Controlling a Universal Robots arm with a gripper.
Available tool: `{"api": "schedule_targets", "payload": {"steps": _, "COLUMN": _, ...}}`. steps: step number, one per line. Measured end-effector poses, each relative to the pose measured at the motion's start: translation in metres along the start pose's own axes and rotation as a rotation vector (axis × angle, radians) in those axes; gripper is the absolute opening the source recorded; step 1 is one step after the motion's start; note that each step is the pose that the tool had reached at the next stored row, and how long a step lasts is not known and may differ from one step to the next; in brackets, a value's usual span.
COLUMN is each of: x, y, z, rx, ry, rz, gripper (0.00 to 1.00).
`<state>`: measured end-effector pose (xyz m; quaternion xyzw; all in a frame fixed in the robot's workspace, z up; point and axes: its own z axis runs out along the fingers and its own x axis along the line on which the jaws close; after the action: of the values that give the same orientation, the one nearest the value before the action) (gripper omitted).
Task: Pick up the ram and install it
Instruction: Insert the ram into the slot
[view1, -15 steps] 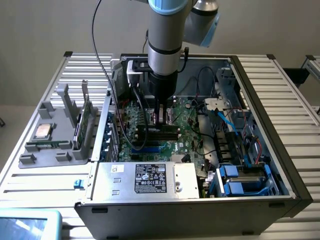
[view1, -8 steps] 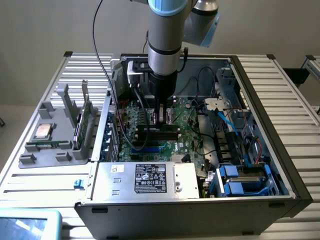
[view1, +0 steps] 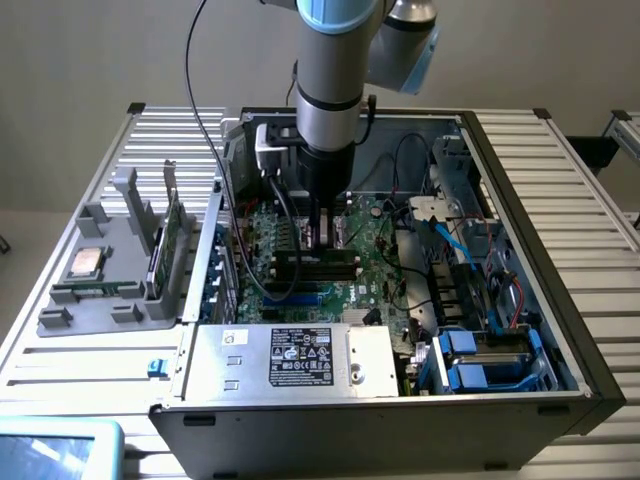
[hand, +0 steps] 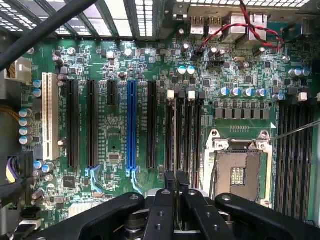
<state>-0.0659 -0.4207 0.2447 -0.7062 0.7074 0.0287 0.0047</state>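
Clenched tight, the claw (hand: 176, 176) hangs low over the green motherboard (hand: 115, 125), above its black slots (hand: 184, 135) beside the processor socket (hand: 239, 172). From the exterior view, its tips meet the top edge of the ram (view1: 315, 263), which stands on edge along those slots, inside the open computer case (view1: 535, 255).

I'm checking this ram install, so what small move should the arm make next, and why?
Probably press straight down toward the motherboard. The gripper is shut above the black slots, while what looks like the ram stands on edge along them, under the gripper's tips.
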Motion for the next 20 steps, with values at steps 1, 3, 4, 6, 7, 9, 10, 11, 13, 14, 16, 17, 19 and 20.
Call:
{"api": "schedule_targets", "payload": {"steps": 1, "x": 0.0, "y": -0.0004, "z": 0.0002, "rx": 0.0002, "ry": 0.0001, "rz": 0.0, "gripper": 0.11}}
{"api": "schedule_targets", "payload": {"steps": 3, "x": 0.0001, "y": -0.0004, "z": 0.0002, "rx": 0.0003, "ry": 0.0002, "rz": 0.0, "gripper": 0.11}}
{"api": "schedule_targets", "payload": {"steps": 4, "x": 0.0001, "y": -0.0005, "z": 0.0002, "rx": 0.0003, "ry": 0.0002, "rz": 0.0, "gripper": 0.11}}
{"api": "schedule_targets", "payload": {"steps": 6, "x": 0.0001, "y": -0.0005, "z": 0.0015, "rx": 0.0005, "ry": -0.0002, "rz": 0.0, "gripper": 0.11}}
{"api": "schedule_targets", "payload": {"steps": 7, "x": 0.0001, "y": -0.0006, "z": 0.0024, "rx": 0.0006, "ry": 0.0001, "rz": 0.0, "gripper": 0.11}}
{"api": "schedule_targets", "payload": {"steps": 9, "x": 0.0002, "y": -0.0006, "z": 0.0039, "rx": 0.0006, "ry": 0.0001, "rz": 0.0, "gripper": 0.11}}
{"api": "schedule_targets", "payload": {"steps": 10, "x": 0.0003, "y": -0.0007, "z": 0.0045, "rx": 0.0006, "ry": 0.0002, "rz": 0.0, "gripper": 0.11}}
{"api": "schedule_targets", "payload": {"steps": 11, "x": 0.0003, "y": -0.0006, "z": 0.0047, "rx": 0.0005, "ry": 0.0004, "rz": 0.0, "gripper": 0.11}}
{"api": "schedule_targets", "payload": {"steps": 13, "x": 0.0005, "y": -0.0006, "z": 0.005, "rx": 0.0005, "ry": 0.0003, "rz": 0.0, "gripper": 0.11}}
{"api": "schedule_targets", "payload": {"steps": 14, "x": 0.0005, "y": -0.0006, "z": 0.005, "rx": 0.0006, "ry": 0.0002, "rz": 0.0, "gripper": 0.11}}
{"api": "schedule_targets", "payload": {"steps": 16, "x": 0.0006, "y": -0.0006, "z": 0.005, "rx": 0.0005, "ry": 0.0002, "rz": 0.0, "gripper": 0.11}}
{"api": "schedule_targets", "payload": {"steps": 17, "x": 0.0007, "y": -0.0006, "z": 0.0051, "rx": 0.0006, "ry": 0.0002, "rz": 0.0, "gripper": 0.11}}
{"api": "schedule_targets", "payload": {"steps": 19, "x": 0.0017, "y": -0.0007, "z": 0.0051, "rx": 0.0006, "ry": 0.0001, "rz": 0.0, "gripper": 0.11}}
{"api": "schedule_targets", "payload": {"steps": 20, "x": 0.0018, "y": -0.0006, "z": 0.0051, "rx": 0.0006, "ry": 0.0002, "rz": 0.0, "gripper": 0.11}}
